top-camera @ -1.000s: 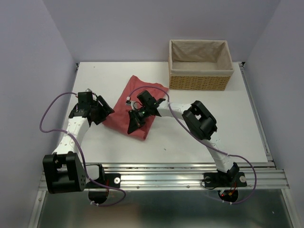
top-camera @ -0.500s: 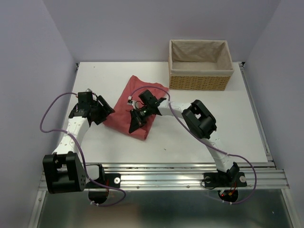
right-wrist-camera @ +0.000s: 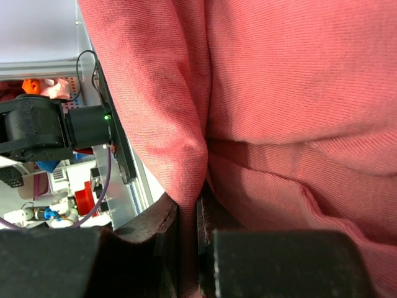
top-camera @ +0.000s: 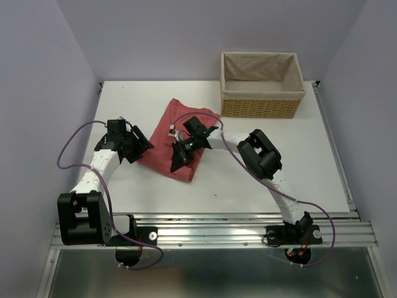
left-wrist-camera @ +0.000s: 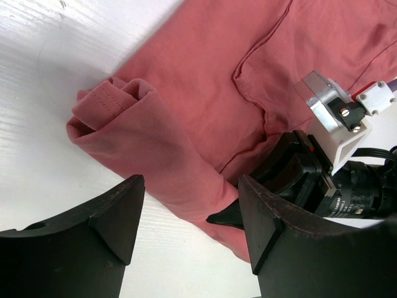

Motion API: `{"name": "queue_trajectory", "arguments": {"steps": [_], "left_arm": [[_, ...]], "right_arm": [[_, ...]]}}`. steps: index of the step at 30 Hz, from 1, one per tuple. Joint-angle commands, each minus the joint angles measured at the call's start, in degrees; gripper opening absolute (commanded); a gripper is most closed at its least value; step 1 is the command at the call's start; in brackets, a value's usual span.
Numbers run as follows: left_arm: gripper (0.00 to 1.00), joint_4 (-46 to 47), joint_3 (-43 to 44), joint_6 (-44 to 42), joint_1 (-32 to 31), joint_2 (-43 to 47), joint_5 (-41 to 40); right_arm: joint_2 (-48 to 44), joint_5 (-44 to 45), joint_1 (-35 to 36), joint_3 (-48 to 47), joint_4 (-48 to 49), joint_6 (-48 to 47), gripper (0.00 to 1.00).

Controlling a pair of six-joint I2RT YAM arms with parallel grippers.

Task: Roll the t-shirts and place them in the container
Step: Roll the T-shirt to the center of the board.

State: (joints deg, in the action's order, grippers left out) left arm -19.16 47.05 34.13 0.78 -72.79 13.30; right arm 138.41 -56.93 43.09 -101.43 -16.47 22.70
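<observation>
One salmon-red t-shirt [top-camera: 164, 138] lies folded near the middle of the white table [top-camera: 279, 161], its near end turned over into a thick roll [left-wrist-camera: 124, 124]. My right gripper [top-camera: 177, 158] rests on that roll, shut on a fold of the cloth. In the right wrist view the t-shirt [right-wrist-camera: 298, 93] fills most of the frame and a ridge of it is pinched in the right gripper [right-wrist-camera: 188, 230]. My left gripper [left-wrist-camera: 191, 189] hangs open at the roll's left end [top-camera: 141, 149], well above the table, with the cloth and the right gripper's tip [left-wrist-camera: 228, 217] ahead of its fingers.
A wicker basket [top-camera: 262, 84] with a cloth liner stands at the back right of the table. Purple cables loop from both arms. The metal rail [top-camera: 248, 233] runs along the near edge.
My left gripper has edged right, closer to the roll's left end. The right gripper has shifted slightly away from me with the cloth still pinched.
</observation>
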Motion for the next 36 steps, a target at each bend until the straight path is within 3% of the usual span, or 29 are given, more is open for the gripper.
{"name": "queue_trajectory", "arguments": {"steps": [1, 13, 17, 20, 21, 24, 27, 36], "left_arm": [[0.72, 2.19, -0.38, 0.76, -0.42, 0.02, 0.06], [0.71, 6.49, -0.11, 1.64, -0.42, -5.77, -1.96], [0.71, 7.99, 0.33, 1.73, -0.42, -8.15, -1.43], [0.71, 8.43, 1.11, 1.64, -0.42, -9.64, -1.78], [0.71, 8.52, 1.29, 1.47, -0.42, -10.08, -1.96], [0.7, 8.61, 1.99, 1.2, -0.43, -11.75, -1.88], [0.7, 8.61, 2.0, 0.76, -0.43, -12.54, -2.14], [0.7, 8.87, 2.17, 0.68, -0.51, -13.51, -2.14]], "right_arm": [[1.34, -1.08, -0.73, -1.67, -0.76, -0.9, 0.01], [0.28, 0.5, -1.26, -1.32, -1.11, -1.08, 0.02], [-0.77, 2.17, -1.26, -1.23, -2.16, -1.95, 0.07], [-2.43, 3.84, -1.26, -0.62, -3.3, -2.83, 0.32], [-2.96, 3.93, -1.26, -0.27, -3.48, -3.18, 0.49], [-5.6, 5.07, -1.26, 0.79, -3.83, -3.8, 0.7], [-8.4, 6.38, -1.26, 2.28, -4.53, -4.68, 0.82], [-12.37, 9.2, -1.26, 9.13, -5.5, -6.35, 0.84]]}}
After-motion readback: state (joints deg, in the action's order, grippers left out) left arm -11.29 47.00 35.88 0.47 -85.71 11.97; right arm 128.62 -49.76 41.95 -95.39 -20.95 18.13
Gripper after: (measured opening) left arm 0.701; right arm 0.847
